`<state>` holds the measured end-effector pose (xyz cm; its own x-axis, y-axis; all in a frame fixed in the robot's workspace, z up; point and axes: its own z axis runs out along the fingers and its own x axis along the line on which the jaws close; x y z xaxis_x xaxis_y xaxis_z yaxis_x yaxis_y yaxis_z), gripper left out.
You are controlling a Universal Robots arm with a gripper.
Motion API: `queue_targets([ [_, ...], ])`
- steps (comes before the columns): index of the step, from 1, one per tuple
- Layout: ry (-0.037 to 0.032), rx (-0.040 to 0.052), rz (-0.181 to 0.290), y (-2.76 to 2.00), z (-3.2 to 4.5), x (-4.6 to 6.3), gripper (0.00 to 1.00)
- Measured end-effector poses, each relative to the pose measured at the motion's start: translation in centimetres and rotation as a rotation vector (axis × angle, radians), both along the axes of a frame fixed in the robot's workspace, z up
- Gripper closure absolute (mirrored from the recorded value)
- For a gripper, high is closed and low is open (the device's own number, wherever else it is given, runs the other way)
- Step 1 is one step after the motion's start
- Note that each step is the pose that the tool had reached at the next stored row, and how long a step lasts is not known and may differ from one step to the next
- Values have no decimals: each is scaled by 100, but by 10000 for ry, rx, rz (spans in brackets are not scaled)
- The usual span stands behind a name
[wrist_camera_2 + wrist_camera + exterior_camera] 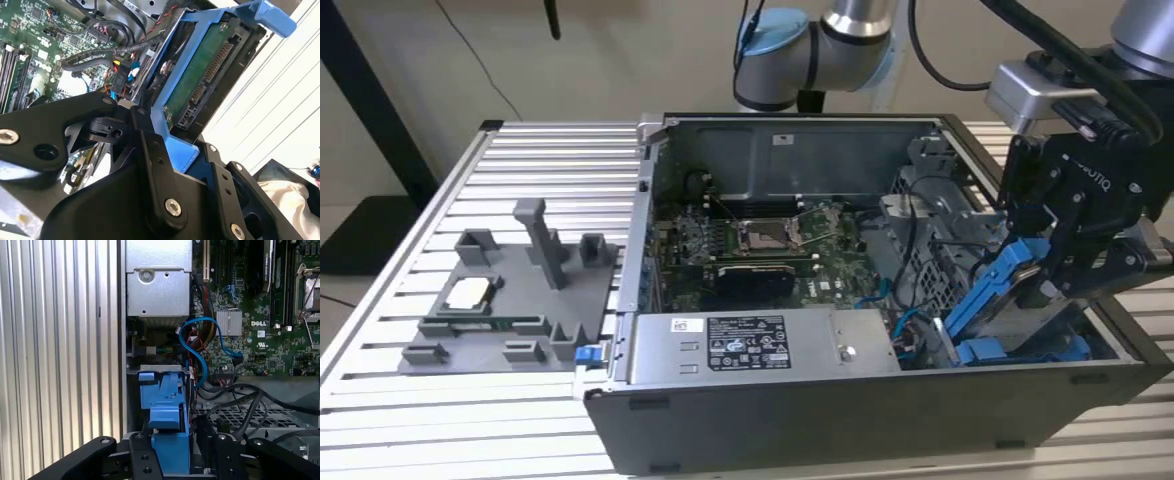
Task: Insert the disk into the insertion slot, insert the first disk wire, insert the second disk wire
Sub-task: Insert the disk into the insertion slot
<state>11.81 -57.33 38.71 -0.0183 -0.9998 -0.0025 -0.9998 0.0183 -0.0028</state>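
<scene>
Lower right, exterior view: your gripper, w/ fingers clamped on the disk, holds it tilted, likely to angle into the insertion slot.

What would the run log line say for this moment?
gripper: shut on disk | disk: tilted over insertion slot | seated: not yet

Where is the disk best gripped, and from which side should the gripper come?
Grip the end of its blue carrier bracket, from above, as the gripper does now. The disk stands tilted at the insertion slot with circuit board and connectors exposed, so the plastic frame is probably the safest hold.
</scene>
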Motion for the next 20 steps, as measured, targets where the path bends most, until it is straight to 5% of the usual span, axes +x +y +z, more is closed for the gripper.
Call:
queue_targets([
  [12,-1,25,-1,20,-3,0,45],
  [14,0,180,-2,42,-3,0,45],
  [16,-1,466,-5,50,-3,-1,45],
  [20,0,483,-6,50,-4,0,45],
])
